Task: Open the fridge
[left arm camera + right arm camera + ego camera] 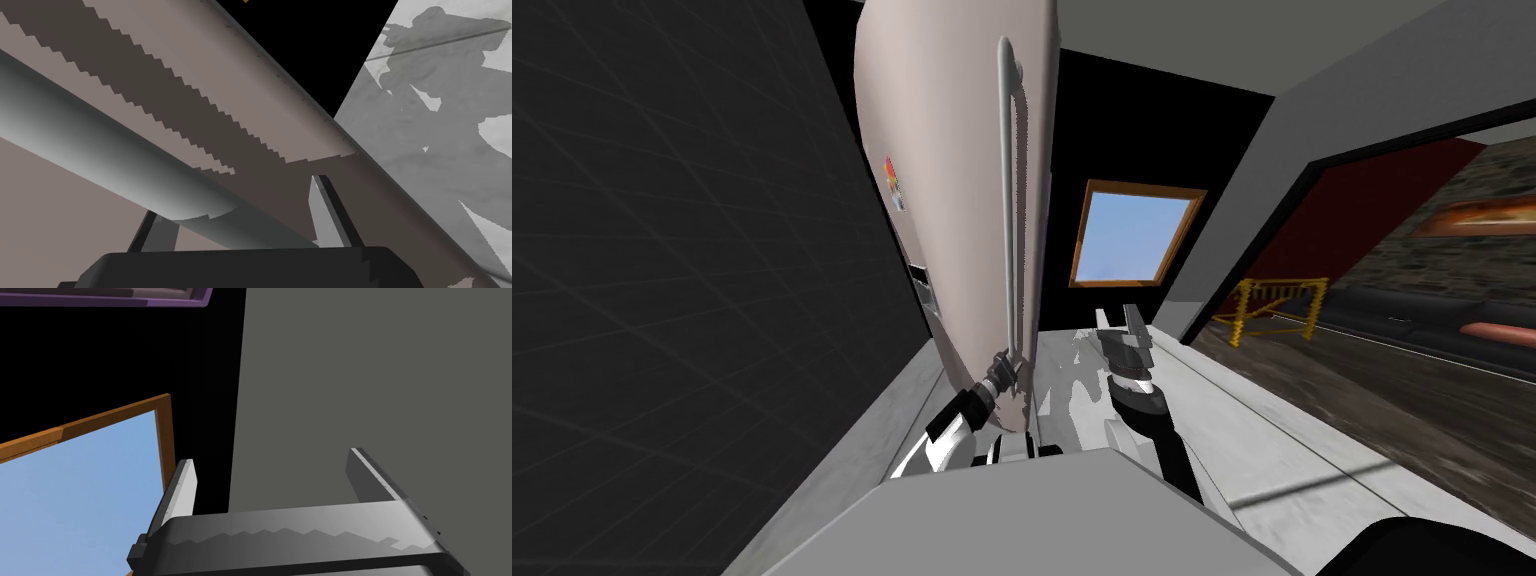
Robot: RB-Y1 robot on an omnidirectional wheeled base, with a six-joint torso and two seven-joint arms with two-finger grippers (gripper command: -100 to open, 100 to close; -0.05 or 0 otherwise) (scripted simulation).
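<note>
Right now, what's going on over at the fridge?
The left gripper is on the long grey handle of the fridge door, at the handle's lower end. In the left wrist view its fingers stand wide open with the bar between them. The right gripper hangs open next to it, holding nothing. A black area shows past the door's edge, but I cannot tell whether the door is open yet.
</note>
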